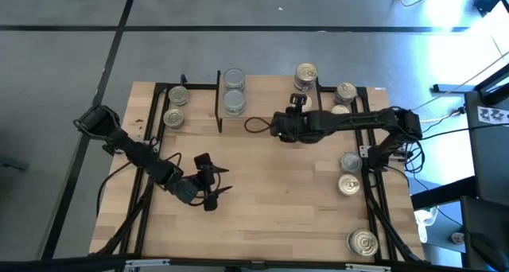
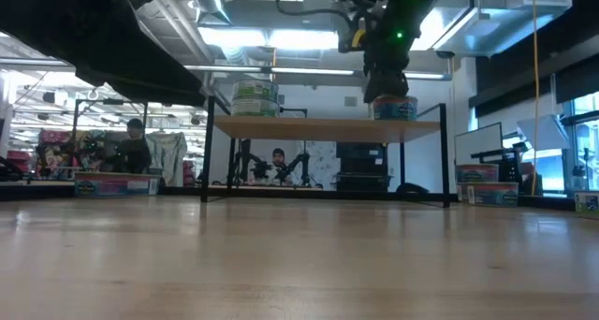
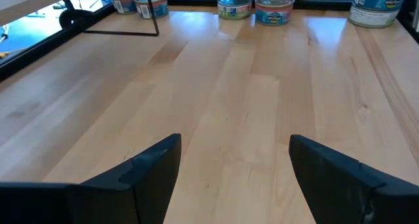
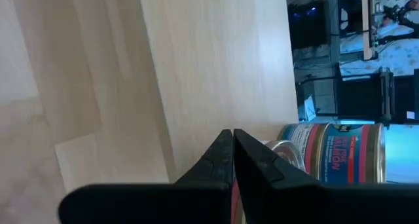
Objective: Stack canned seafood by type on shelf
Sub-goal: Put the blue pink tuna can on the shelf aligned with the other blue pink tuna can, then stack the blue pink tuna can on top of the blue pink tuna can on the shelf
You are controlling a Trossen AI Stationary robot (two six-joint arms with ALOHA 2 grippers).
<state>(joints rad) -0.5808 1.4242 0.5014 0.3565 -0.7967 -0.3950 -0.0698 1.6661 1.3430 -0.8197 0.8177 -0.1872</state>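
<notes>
The shelf (image 1: pixel 270 93) stands at the table's far middle and shows side-on in the low view (image 2: pixel 323 126). Two silver-lid tins (image 1: pixel 234 79) (image 1: pixel 234 102) are at its left end, where the low view shows a stack (image 2: pixel 255 97). A gold-lid tin (image 1: pixel 306 75) stands on its right end (image 2: pixel 394 108). My right gripper (image 1: pixel 297 101) is shut, right at the top of that tin (image 2: pixel 384 84); in its wrist view (image 4: pixel 233 152) a red-and-blue-labelled tin (image 4: pixel 334 152) lies just beside the fingertips. My left gripper (image 1: pixel 211 184) is open and empty over the table's near left (image 3: pixel 232 178). My right gripper's shut fingers (image 4: pixel 219 155) come from above to the top of the gold-lid tin (image 2: pixel 394 99) on the shelf's right end. I cannot tell whether they touch it. The tin stands upright on the shelf.
Two gold-lid tins (image 1: pixel 176 97) (image 1: pixel 173 118) stand left of the shelf. More tins stand along the table's right side (image 1: pixel 345 91) (image 1: pixel 351 162) (image 1: pixel 348 184) (image 1: pixel 363 242). Black frame bars run down both table sides. People show in the room behind (image 2: pixel 136 142).
</notes>
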